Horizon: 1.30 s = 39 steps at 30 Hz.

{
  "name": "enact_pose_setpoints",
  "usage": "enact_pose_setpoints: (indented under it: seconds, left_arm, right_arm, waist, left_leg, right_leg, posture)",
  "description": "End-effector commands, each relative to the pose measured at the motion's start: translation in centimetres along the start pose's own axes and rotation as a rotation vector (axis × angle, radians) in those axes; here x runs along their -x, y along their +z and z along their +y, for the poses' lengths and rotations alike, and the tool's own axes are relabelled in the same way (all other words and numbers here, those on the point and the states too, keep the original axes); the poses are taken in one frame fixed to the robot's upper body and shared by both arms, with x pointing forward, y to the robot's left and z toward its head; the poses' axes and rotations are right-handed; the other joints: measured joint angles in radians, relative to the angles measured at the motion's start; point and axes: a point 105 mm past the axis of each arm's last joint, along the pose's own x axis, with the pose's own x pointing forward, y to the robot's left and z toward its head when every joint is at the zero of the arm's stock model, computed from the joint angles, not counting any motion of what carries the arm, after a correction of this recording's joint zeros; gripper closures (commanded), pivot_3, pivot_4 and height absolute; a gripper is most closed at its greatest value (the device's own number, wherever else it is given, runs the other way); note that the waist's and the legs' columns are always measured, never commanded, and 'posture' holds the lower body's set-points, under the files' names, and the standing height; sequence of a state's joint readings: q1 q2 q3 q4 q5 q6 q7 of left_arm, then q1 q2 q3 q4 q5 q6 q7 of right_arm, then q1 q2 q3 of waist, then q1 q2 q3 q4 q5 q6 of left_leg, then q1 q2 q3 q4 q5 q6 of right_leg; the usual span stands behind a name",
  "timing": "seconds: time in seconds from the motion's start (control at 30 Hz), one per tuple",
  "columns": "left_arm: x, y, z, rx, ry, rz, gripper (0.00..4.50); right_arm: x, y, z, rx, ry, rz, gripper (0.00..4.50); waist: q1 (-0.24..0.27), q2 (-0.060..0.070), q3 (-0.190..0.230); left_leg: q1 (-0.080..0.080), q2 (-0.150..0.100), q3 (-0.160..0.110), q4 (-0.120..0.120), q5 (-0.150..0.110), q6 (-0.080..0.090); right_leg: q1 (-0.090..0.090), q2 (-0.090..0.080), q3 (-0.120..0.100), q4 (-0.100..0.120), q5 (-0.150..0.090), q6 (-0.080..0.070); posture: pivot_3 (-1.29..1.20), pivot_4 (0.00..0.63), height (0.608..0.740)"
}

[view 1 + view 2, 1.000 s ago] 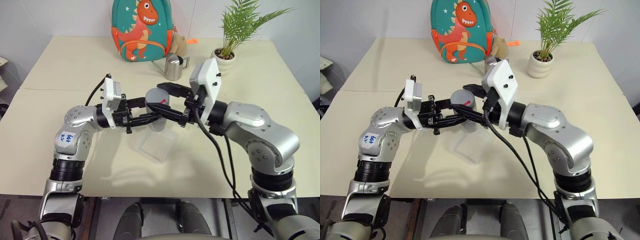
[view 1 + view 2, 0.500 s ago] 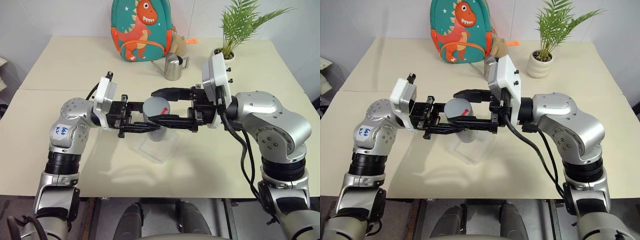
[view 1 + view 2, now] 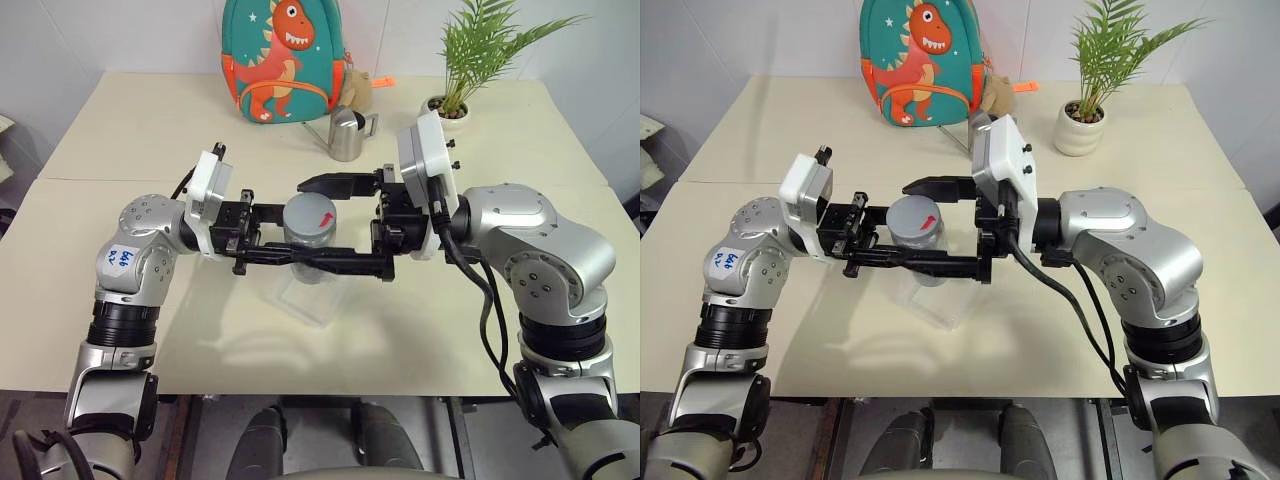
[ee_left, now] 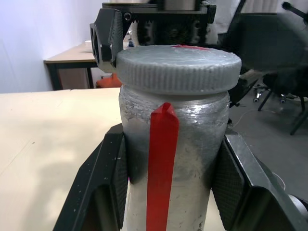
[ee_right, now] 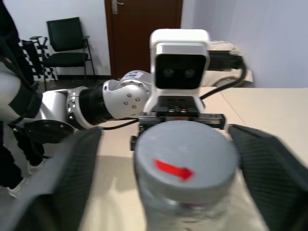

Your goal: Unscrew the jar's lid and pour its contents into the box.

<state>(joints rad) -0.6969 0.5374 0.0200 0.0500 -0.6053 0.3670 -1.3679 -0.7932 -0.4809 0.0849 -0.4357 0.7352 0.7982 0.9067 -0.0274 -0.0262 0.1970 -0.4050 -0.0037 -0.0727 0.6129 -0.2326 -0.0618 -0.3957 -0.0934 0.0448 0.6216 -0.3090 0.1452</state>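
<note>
Over beige table [image 3: 120, 140]: L tool [image 3: 300, 257] clamps jar [image 4: 173, 159]; R tool [image 3: 330, 225] spread wide round lid [image 3: 311, 215], not touching.

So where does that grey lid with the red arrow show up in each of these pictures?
Left eye view: lid at centre, between both grippers.
Right eye view: at centre, above the clear box.
Left wrist view: upper middle, capping the jar.
Right wrist view: lower middle.
Shared landmark: its red arrow.
</note>
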Motion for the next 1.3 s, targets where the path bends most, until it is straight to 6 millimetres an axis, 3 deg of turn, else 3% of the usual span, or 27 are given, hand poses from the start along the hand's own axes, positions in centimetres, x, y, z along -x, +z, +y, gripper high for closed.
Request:
enact_pose_setpoints:
  seconds: [0.03, 0.57, 1.03, 1.3]
  left_arm:
    - [0.1, 1.5, -0.2, -0.054, -0.014, 0.004, 2.56]
    - [0.3, 0.9, -1.2, -0.061, -0.051, 0.036, 2.56]
    - [-0.1, 0.7, -0.8, -0.071, -0.031, 0.022, 2.56]
    - [-0.3, 0.7, -0.6, -0.073, -0.027, 0.009, 2.56]
  right_arm:
    - [-0.5, 0.9, 0.8, 0.046, 0.042, -0.033, 0.02]
    - [-0.5, 1.6, -0.7, 0.088, -0.021, -0.042, 0.02]
    - [-2.3, 1.5, 0.2, 0.027, -0.019, -0.082, 0.02]
    - [-2.8, 0.8, -0.3, 0.017, -0.069, -0.058, 0.02]
  waist:
    - [0.000, 0.000, 0.000]
    - [-0.001, 0.000, 0.000]
    - [0.000, 0.000, 0.000]
    - [0.000, 0.000, 0.000]
  left_leg:
    - [0.000, 0.000, 0.000, 0.000, 0.000, 0.000]
    - [0.000, 0.000, 0.000, 0.000, 0.000, 0.000]
    - [0.000, 0.000, 0.000, 0.000, 0.000, 0.000]
    - [0.000, 0.000, 0.000, 0.000, 0.000, 0.000]
  right_leg:
    - [0.000, 0.000, 0.000, 0.000, 0.000, 0.000]
    - [0.000, 0.000, 0.000, 0.000, 0.000, 0.000]
    - [0.000, 0.000, 0.000, 0.000, 0.000, 0.000]
    - [0.000, 0.000, 0.000, 0.000, 0.000, 0.000]
  posture:
    - [0.00, 0.150, 0.740]
    - [0.00, 0.150, 0.740]
    - [0.00, 0.150, 0.740]
    - [0.00, 0.150, 0.740]
